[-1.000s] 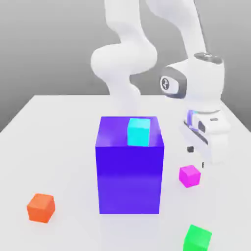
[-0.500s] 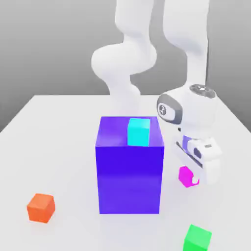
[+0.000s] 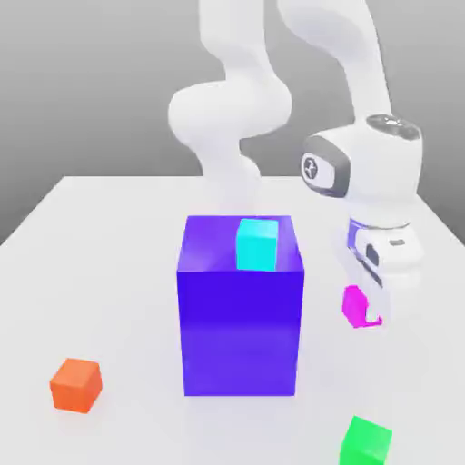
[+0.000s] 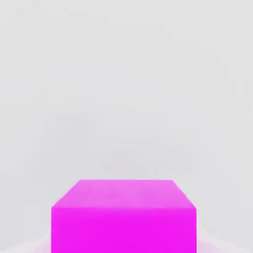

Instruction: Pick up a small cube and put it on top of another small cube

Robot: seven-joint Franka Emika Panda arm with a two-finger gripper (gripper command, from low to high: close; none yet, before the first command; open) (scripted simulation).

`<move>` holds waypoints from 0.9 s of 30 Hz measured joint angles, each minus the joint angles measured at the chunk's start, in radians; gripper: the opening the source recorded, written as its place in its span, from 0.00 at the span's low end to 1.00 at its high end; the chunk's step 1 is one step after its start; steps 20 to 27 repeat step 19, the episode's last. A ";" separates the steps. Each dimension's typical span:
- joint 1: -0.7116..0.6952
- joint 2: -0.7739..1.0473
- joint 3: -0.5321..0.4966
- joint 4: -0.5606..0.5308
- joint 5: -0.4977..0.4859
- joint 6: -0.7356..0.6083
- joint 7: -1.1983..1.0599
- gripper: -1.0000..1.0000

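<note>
So the gripper (image 3: pixel 367 313) is pinching the small magenta cube (image 3: pixel 353 305), held right at its tip, clear of the table (image 3: pixel 109 272). Exterior view has the big purple block (image 3: pixel 240 309) just beside it; hand view gives the cube's (image 4: pixel 123 217) face close up.

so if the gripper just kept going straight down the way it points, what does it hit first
Probably the bare white table. The gripper, shut on the magenta cube, points down, and the spot beneath looks free in the exterior view; depth is unclear.
</note>
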 joint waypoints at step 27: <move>-0.117 0.332 -0.103 0.434 0.097 -0.106 0.359 1.00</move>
